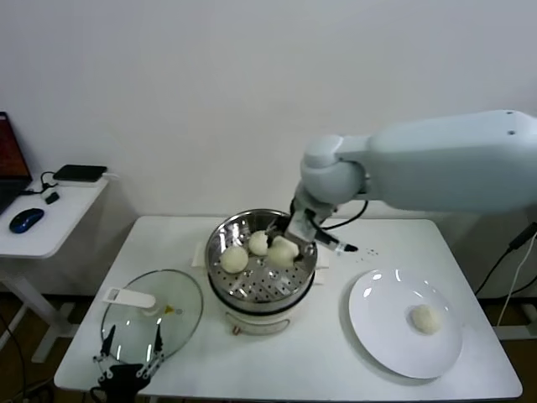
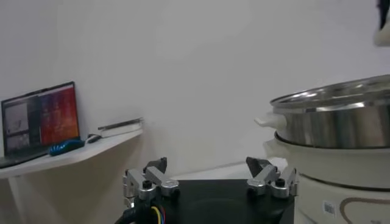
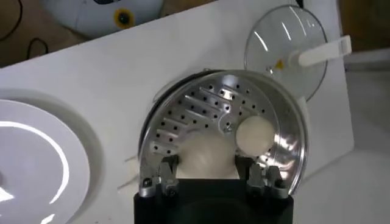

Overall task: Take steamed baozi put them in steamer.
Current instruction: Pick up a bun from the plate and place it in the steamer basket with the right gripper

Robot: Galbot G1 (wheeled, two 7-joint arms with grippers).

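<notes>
The steamer (image 1: pixel 256 284) stands at mid-table on its cream base. Two baozi lie on its perforated floor, one (image 1: pixel 234 259) on the left and one (image 1: pixel 258 243) behind it. My right gripper (image 1: pixel 285 243) reaches into the basket from the right and is shut on a third baozi (image 1: pixel 283 251). In the right wrist view this baozi (image 3: pixel 204 155) sits between the fingers of that gripper (image 3: pixel 204 163), above the steamer floor (image 3: pixel 201 103), with another baozi (image 3: pixel 255 134) beside it. A fourth baozi (image 1: pixel 425 318) lies on the white plate (image 1: pixel 377 336). My left gripper (image 1: pixel 126 363) is parked open at the table's front left.
The glass lid (image 1: pixel 155 315) with its white handle lies flat left of the steamer, just beyond the left gripper. A side desk (image 1: pixel 50 218) with a mouse and laptop stands to the far left. The left wrist view shows the steamer wall (image 2: pixel 341 125) close by.
</notes>
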